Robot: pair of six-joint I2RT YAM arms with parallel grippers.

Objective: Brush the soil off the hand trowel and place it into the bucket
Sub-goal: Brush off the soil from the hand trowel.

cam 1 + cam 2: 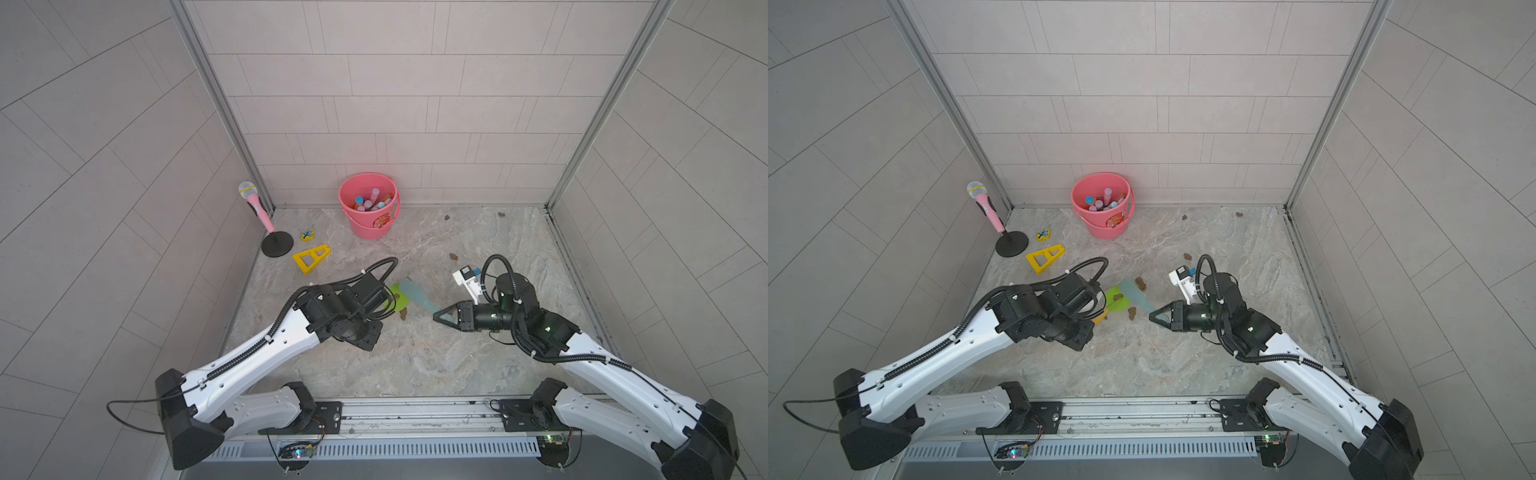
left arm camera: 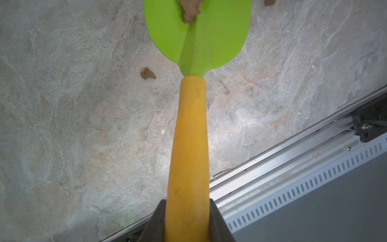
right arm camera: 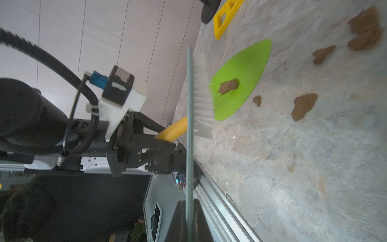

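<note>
Green trowel blade [image 1: 1112, 301], soil lump [image 1: 1118, 296] on it, sits mid-frame just left of the brush [image 1: 1136, 296]; left jaws clamp its handle [image 2: 189, 146], right jaws grip the brush.

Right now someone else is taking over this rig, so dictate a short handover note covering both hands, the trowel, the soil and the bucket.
Left hand: shut on the trowel by its yellow handle, green blade out front.
Right hand: shut on the brush, bristles at the blade's edge.
Soil: one lump on the blade; other lumps loose on the table.
Bucket: by the back wall, holding other toys; trowel not in it.
Left to do: sweep off that lump, then put the trowel in the bucket.
</note>
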